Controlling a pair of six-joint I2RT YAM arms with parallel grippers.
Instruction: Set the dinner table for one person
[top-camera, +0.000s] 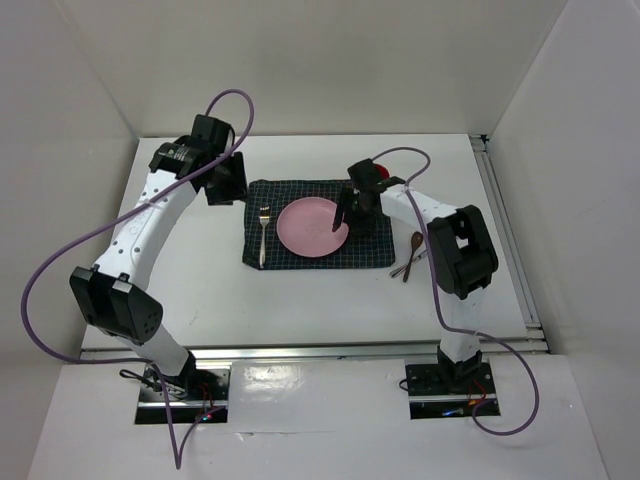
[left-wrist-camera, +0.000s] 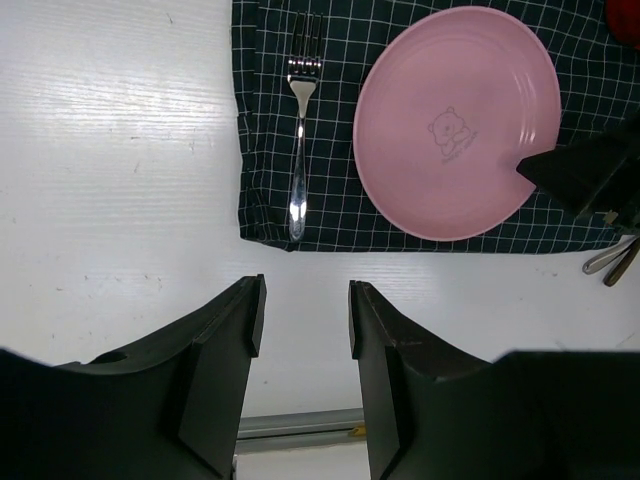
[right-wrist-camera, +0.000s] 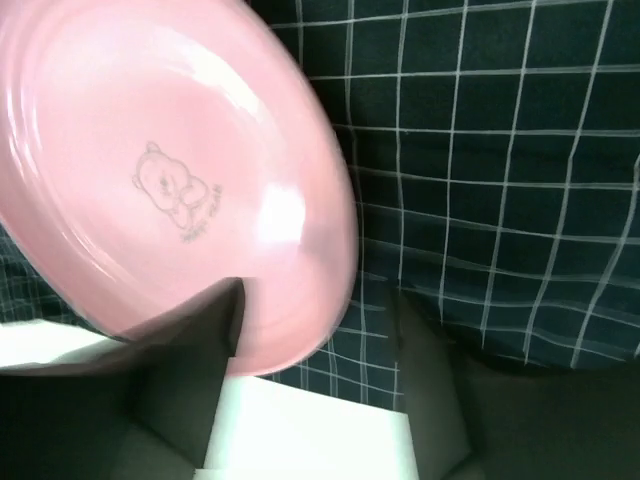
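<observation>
We record the dinner table (top-camera: 200, 270) spread beneath both arms, a checked cloth (top-camera: 370, 252) at its centre. On the cloth lie a pink plate (top-camera: 312, 226) and, to its left, a fork (top-camera: 263, 235). The right gripper (right-wrist-camera: 315, 335) has its jaws wide, straddling the plate rim. The left gripper (left-wrist-camera: 305, 300) has its jaws parted and empty, over bare table.

Plain white panels close in the scene: back wall (top-camera: 320, 70) across the top of the frame, left wall (top-camera: 50, 150) and right wall (top-camera: 590, 150) slanting inward. The matte-white dinner table (top-camera: 200, 290) fills the centre, with metal rails (top-camera: 508, 230) along its right and near edges. Lighting is even and shadows are soft.
</observation>
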